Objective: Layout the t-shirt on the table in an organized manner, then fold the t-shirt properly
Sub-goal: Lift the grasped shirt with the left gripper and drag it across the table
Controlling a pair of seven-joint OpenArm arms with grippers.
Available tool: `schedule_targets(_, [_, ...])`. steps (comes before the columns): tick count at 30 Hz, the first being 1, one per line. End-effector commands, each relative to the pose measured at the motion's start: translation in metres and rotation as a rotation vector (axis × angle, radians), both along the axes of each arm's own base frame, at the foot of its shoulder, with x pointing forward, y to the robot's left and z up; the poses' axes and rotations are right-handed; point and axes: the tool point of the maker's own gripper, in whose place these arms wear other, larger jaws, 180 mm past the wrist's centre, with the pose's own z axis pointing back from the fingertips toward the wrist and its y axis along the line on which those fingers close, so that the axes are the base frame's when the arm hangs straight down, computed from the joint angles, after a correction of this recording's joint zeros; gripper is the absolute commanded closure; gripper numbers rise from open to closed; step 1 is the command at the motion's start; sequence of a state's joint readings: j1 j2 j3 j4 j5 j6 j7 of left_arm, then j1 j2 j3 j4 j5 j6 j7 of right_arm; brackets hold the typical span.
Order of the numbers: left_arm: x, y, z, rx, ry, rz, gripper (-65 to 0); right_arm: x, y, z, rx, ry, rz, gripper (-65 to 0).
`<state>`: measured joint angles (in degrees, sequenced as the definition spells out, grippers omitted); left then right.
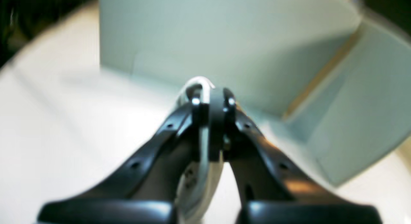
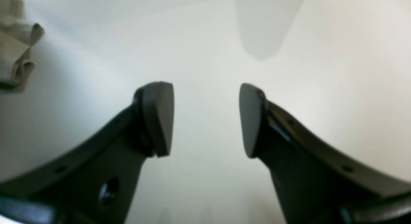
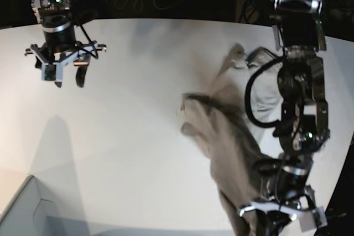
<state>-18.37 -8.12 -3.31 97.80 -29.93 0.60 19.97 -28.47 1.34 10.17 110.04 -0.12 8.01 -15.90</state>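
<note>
The beige-grey t-shirt (image 3: 221, 131) lies crumpled and stretched in a long band on the right of the white table (image 3: 121, 136). The band runs from the far side down to my left gripper (image 3: 264, 216) at the near right edge. In the left wrist view the left gripper (image 1: 210, 98) is shut, with a thin pale strip of the shirt (image 1: 202, 147) pinched between its fingers; the view is blurred. My right gripper (image 3: 69, 81) hangs open and empty over the far left of the table. In the right wrist view (image 2: 205, 121) a shirt edge (image 2: 14, 57) shows far left.
A pale grey box corner (image 3: 22, 214) (image 1: 192, 40) sits at the near left of the table and also shows ahead of the left gripper. The table's curved far edge meets a dark background with cables.
</note>
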Motion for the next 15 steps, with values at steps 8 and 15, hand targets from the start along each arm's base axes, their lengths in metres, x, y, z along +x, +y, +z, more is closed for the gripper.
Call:
schedule_targets(8, [0.011,-0.004,0.08,0.026,-0.196,-0.017,-0.2,0.003,-0.02,0.016,-0.036,-0.054,-0.032,-33.1])
schedule_targets(15, [-0.005,-0.091,0.033,-0.038,-0.089,-0.195,-0.6,0.004,-0.021,0.017,-0.037,-0.057,-0.033,-33.1])
